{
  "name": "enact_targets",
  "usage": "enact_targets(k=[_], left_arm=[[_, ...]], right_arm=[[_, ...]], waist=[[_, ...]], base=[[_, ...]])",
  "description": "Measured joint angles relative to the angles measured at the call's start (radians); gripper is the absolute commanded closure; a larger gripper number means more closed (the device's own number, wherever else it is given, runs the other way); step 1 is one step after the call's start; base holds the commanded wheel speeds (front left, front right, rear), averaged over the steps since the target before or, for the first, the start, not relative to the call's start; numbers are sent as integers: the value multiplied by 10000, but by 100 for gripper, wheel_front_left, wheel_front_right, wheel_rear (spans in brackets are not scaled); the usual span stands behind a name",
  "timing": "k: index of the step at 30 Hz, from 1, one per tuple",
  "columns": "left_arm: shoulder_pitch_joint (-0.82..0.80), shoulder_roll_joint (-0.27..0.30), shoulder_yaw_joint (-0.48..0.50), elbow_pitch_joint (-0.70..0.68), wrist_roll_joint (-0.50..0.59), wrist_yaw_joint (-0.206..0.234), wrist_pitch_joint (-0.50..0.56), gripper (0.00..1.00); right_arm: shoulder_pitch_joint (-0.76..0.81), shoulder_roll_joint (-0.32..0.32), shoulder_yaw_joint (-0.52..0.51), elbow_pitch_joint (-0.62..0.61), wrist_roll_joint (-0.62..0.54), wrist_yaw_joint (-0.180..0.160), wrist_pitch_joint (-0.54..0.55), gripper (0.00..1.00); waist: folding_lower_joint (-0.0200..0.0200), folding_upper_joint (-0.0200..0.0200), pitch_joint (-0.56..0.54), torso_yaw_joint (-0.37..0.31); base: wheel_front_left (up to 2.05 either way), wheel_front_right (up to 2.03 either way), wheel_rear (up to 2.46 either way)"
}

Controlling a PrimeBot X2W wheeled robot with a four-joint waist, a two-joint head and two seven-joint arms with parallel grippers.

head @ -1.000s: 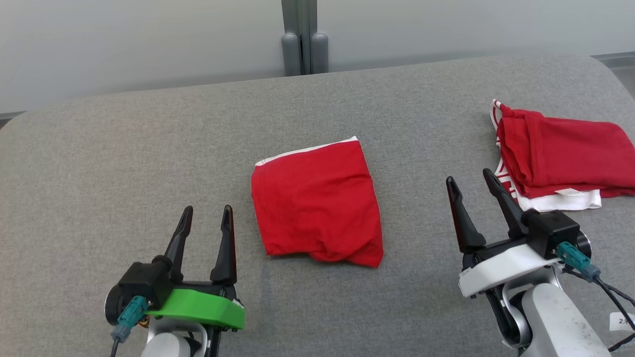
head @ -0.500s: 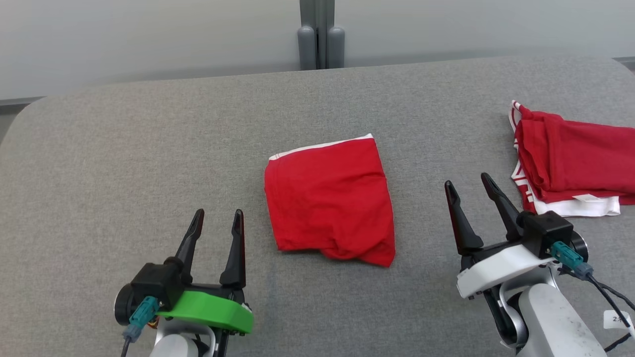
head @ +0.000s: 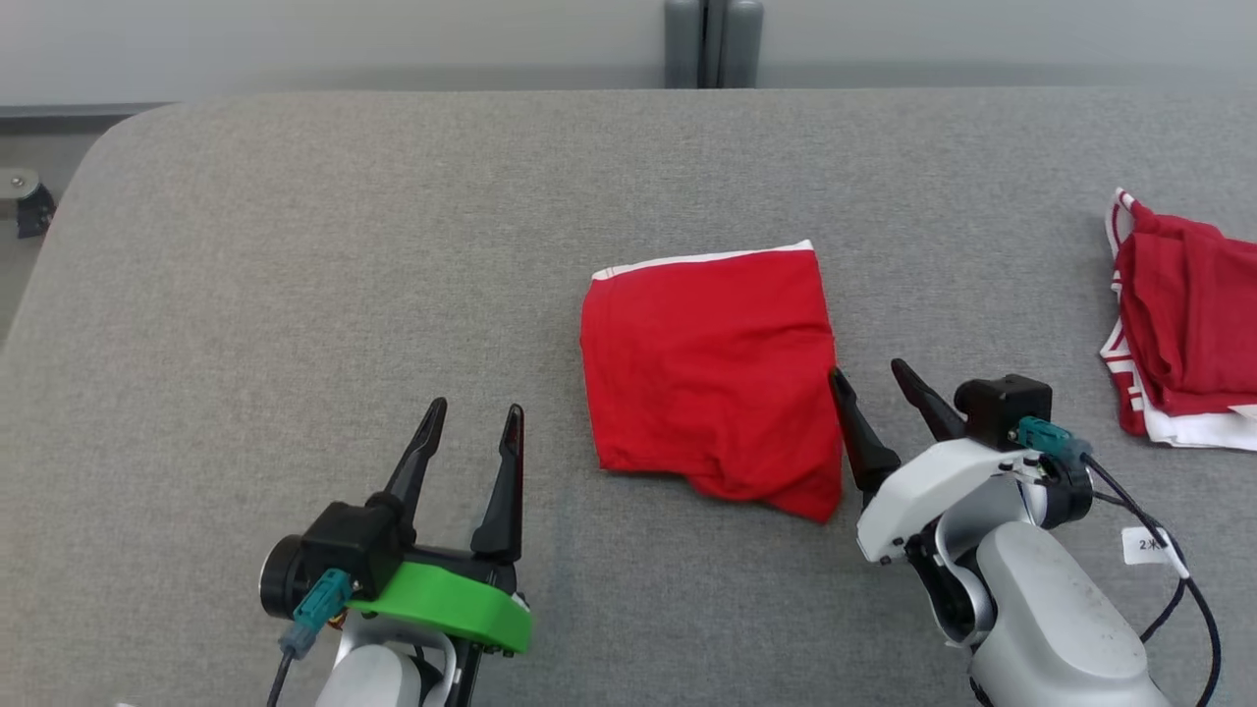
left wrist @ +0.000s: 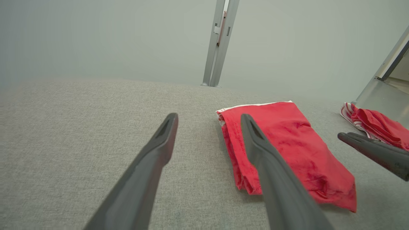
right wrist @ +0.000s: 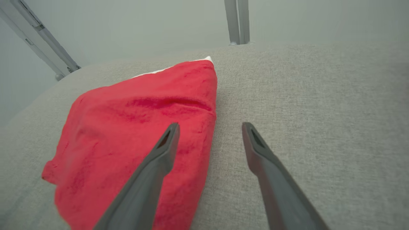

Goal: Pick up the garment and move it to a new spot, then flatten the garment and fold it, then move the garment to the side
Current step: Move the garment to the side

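Garment point(head: 712, 378): folded red knit square, white band along its top edge, rumpled lower-right corner, frame centre.
Counter point(head: 295, 245): grey woven fabric, rounded corners.
Left pincer point(head: 476, 407): spread wide, empty, lower left.
Right pincer point(head: 869, 368): spread wide, empty, one tapered finger at the garment's right edge.

At nine o'clock of your folded red cloth garment point(head: 707, 373), open grey fabric tabletop point(head: 295, 275); a red-and-white clothes pile point(head: 1183, 324) blocks three.
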Motion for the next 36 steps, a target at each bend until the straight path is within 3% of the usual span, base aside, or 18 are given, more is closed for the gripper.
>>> enact_targets(k=[10,17,18,19,36], left_arm=[[-164,2,-280,27,-173,38,0,0],[-242,2,-351,27,-267,119,0,0],[-243,2,-349,25,-267,150,0,0],[-244,2,-349,25,-268,163,0,0],[-300,2,-232,-42,98,54,0,0]], right_arm=[[-959,56,38,1476,1482,0,1014,0],[-1474,-52,393,2215,1657,-2,1162,0],[-1537,-82,500,2313,1605,-2,1160,37],[-1604,-115,610,2399,1532,-2,1154,100],[-2333,-913,2819,2968,226,0,-322,100]], waist=[[0,0,400,859],[0,0,587,1215],[0,0,600,1227],[0,0,602,1223],[0,0,212,118]], base=[[0,0,0],[0,0,0],[0,0,0],[0,0,0],[0,0,0]])
